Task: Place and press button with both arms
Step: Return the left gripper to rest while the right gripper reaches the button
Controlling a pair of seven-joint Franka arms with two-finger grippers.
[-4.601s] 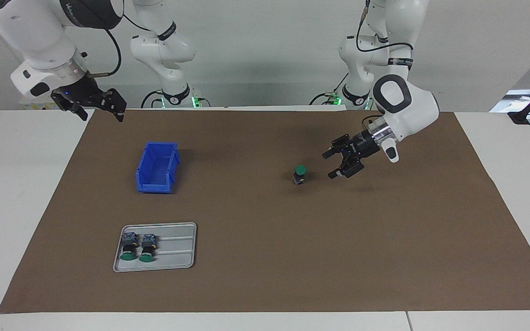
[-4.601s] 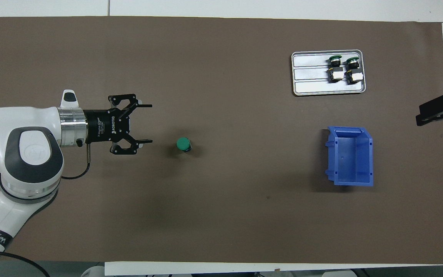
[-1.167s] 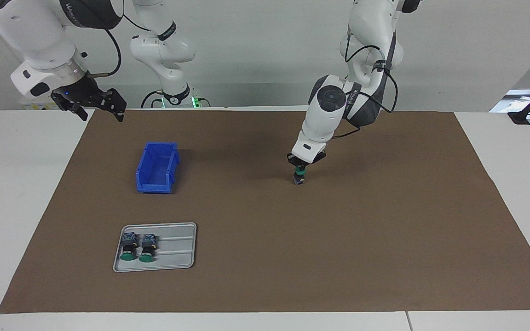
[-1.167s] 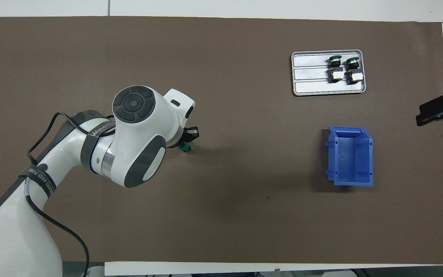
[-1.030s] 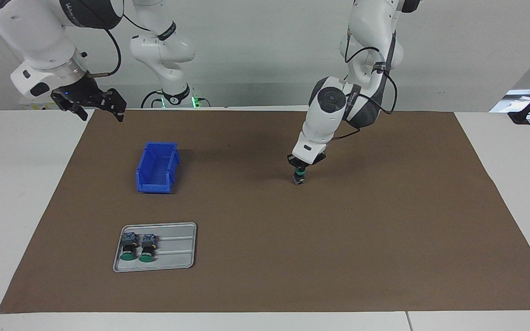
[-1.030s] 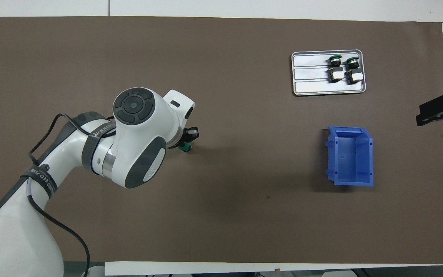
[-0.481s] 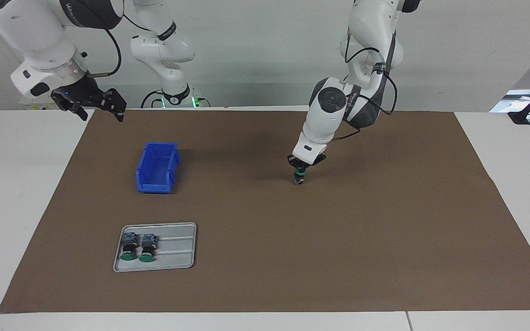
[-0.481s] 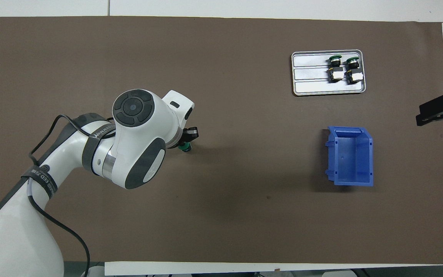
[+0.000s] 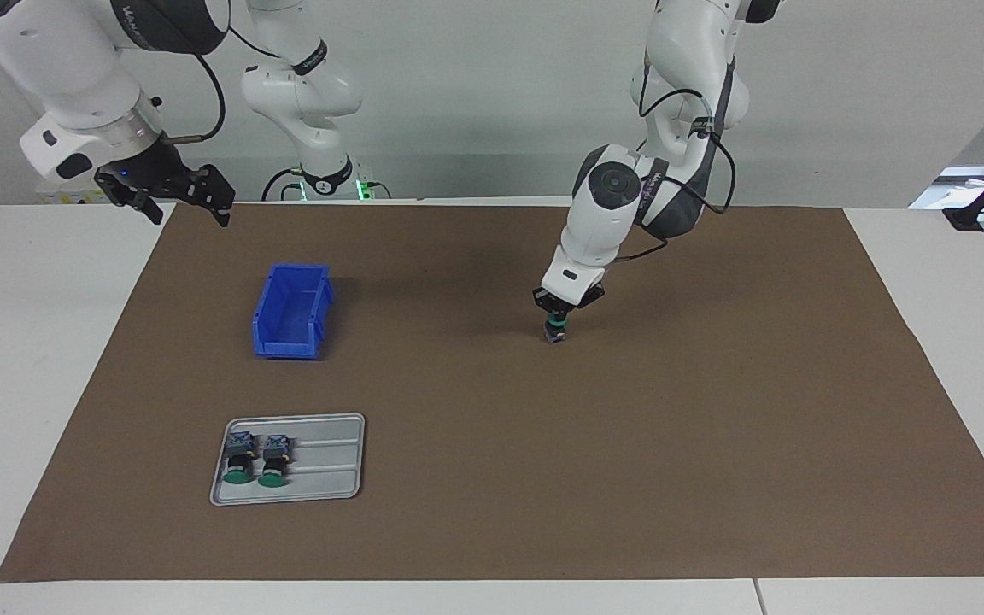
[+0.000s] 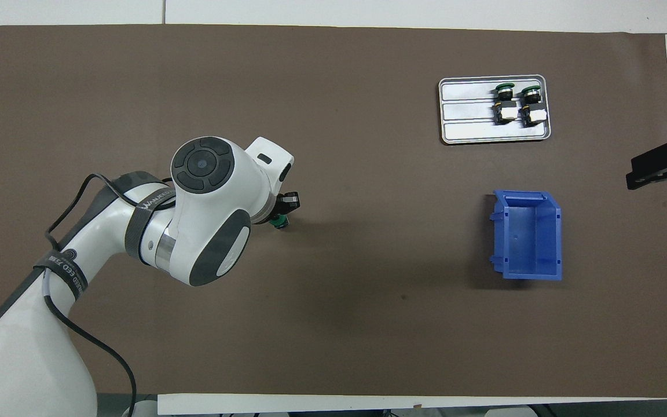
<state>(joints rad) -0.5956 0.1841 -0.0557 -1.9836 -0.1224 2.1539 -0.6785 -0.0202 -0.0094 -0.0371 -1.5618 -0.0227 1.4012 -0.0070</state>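
Observation:
The button (image 9: 555, 330) stands upright on the brown mat, green cap up; in the overhead view only its green edge (image 10: 279, 221) shows past the arm. My left gripper (image 9: 556, 316) points straight down over it, fingers shut, tips on the green cap. In the overhead view the left arm's wrist covers most of the gripper (image 10: 280, 213). My right gripper (image 9: 189, 207) is open and empty; it waits in the air over the mat's edge at the right arm's end of the table, and also shows in the overhead view (image 10: 658, 169).
A blue bin (image 9: 291, 310) stands open and empty toward the right arm's end. A grey tray (image 9: 330, 465), farther from the robots, holds two more green-capped buttons (image 9: 251, 459) lying on their sides. The mat (image 9: 629, 444) covers most of the white table.
Since 4.6 s ago my left gripper has swung from beside the button, open, to straight above it, pointing down onto its cap. In the last second that gripper has moved only slightly.

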